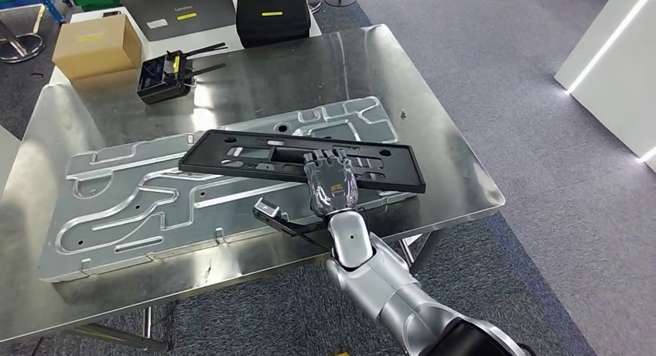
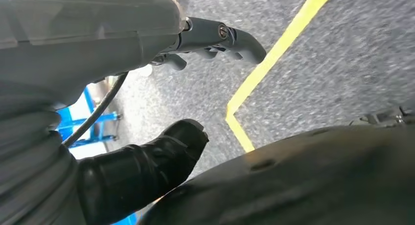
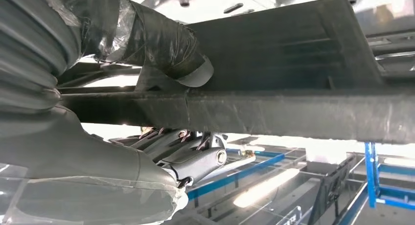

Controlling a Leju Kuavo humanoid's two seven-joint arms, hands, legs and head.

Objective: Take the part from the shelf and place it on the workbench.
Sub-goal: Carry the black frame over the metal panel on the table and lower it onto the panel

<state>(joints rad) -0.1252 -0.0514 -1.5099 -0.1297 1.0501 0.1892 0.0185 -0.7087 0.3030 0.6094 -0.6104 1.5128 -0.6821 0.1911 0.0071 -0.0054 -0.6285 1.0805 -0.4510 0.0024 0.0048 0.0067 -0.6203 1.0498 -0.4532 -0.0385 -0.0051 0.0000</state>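
The part is a long black slotted panel (image 1: 302, 159). It is held above a large silver stamped plate (image 1: 155, 193) on the steel workbench (image 1: 433, 139). My right hand (image 1: 331, 184) grips the panel's near long edge close to its middle. In the right wrist view the taped thumb (image 3: 161, 44) presses one face of the panel (image 3: 293, 107) and the fingers (image 3: 191, 156) curl under the other. The panel hangs clear of the plate. My left hand (image 2: 122, 39) hangs over grey floor, fingers apart, holding nothing.
At the bench's far left are a cardboard box (image 1: 97, 45) and a black device with antennas (image 1: 165, 76). Behind them lie a grey laptop (image 1: 182, 11) and a black case (image 1: 272, 17). A white unit (image 1: 619, 70) stands to the right across grey carpet.
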